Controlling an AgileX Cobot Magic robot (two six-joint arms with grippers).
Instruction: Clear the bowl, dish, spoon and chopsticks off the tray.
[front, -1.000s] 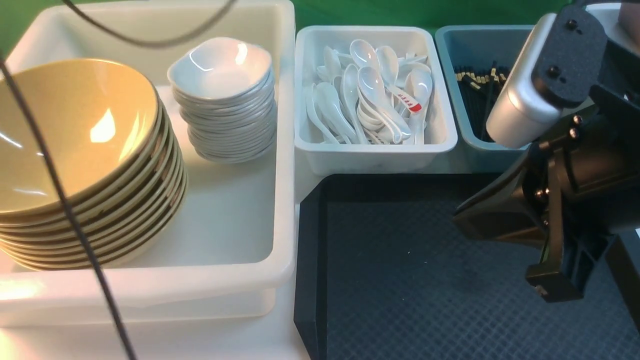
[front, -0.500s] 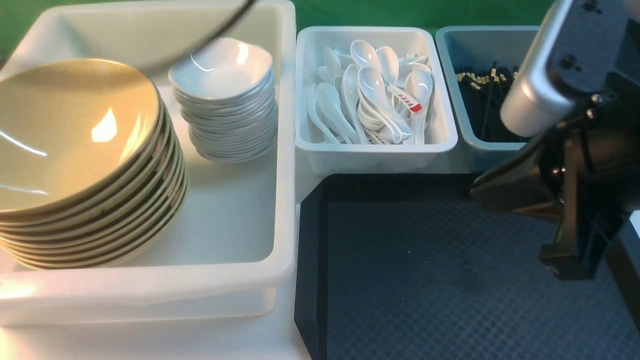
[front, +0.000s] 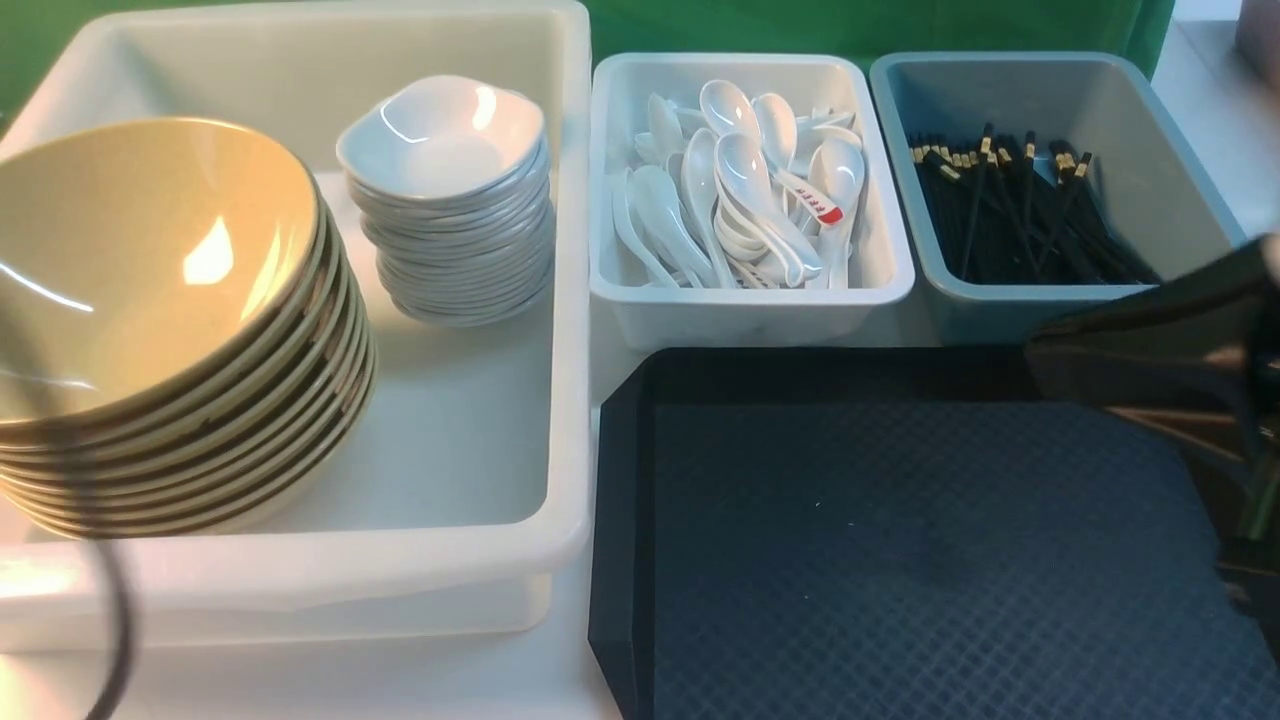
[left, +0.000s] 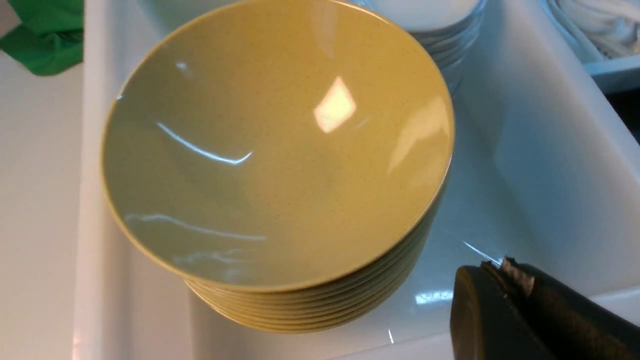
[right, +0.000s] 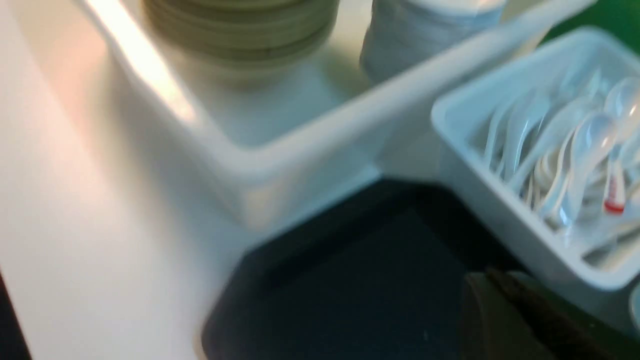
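Left gripper (left: 505, 272): we see its dark jaws pressed together on nothing, hanging over the near wall of the white tub (front: 560, 300), just beside the stack of bowls.
Right gripper (right: 492, 295): blurred in its wrist view, yet we read the jaws as closed and empty; it hangs above the tray (front: 620, 520). In the front view only a dark part of that arm shows at the right edge.
Bowl (front: 140, 260): we find it on top of the olive-tan stack inside the tub, resting level on the one beneath.
Dish (front: 440, 135): it crowns the white stack just beside the bowls, in the same tub.
Spoon (front: 820, 208): its red-tipped handle lies among the plain white spoons in the white bin (front: 750, 300) behind the tray.
Chopsticks (front: 1010, 215): we see only a mass of black sticks with gold bands in the grey-blue bin (front: 900, 150); which pair is ours we cannot tell.
Tray surface: the textured part that we can see carries none of the four things; its right side is partly hidden by the arm.
Step in hand: we judge the clearing done, both arms free of load.
Next move: we judge it calls only for drawing both arms clear of the tub and tray, taking care not to knock the stacks.
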